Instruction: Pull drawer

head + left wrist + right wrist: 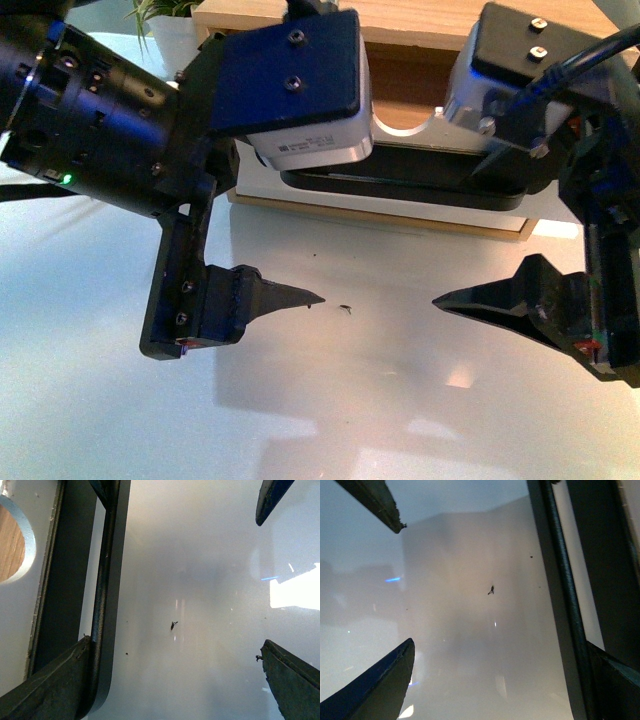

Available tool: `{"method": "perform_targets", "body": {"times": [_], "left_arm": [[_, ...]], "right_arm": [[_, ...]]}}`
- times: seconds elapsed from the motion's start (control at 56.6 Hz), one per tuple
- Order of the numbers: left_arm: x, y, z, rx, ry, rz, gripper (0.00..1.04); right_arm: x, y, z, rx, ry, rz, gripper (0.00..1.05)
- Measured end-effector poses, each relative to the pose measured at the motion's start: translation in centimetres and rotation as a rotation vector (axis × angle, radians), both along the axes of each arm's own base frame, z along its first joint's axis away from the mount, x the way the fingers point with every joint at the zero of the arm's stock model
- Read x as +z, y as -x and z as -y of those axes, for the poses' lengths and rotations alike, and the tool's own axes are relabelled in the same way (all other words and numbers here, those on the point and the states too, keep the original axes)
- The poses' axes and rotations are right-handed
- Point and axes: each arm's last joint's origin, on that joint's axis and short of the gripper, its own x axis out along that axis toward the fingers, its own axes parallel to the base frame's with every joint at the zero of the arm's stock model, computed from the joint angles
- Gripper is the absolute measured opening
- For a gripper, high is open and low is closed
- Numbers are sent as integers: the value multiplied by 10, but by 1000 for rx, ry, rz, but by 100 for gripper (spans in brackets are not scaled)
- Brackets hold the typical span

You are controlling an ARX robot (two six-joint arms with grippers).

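Note:
The drawer (330, 195) lies at the back with its white front, a half-round notch (400, 122) in the top edge and light wood behind it. Its long black bar handle (400, 188) runs across the front. My left gripper (300, 240) is open beside the handle's left end. In the left wrist view one of its fingers (55, 680) overlaps the handle (107, 580), the other stands far out over the table. My right gripper (480, 245) is open at the handle's right end, one of its fingers (615, 680) at the handle (565, 590). Neither gripper holds anything.
The glossy white table (350, 400) stretches in front of the drawer, with a small dark speck (345, 308) between the two outer fingers. A wooden cabinet body (420, 30) surrounds the drawer. A potted plant (165, 15) stands at the back left.

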Motion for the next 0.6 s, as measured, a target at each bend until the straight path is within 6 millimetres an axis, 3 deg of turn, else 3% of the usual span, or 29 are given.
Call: {"method": "perform_targets", "body": {"times": [0.177,0.353,0.6], "left_arm": [[11,9,-8,50,110,11,97],[30,21,-18,143,220,65,97],[46,46,-35,449,379,196,97]], "right_arm": [[18,11,10,-71,-94,53,96],[49,28,24,-174,-231,196,96],[73,59,46,-409,-415,386,96]]}}
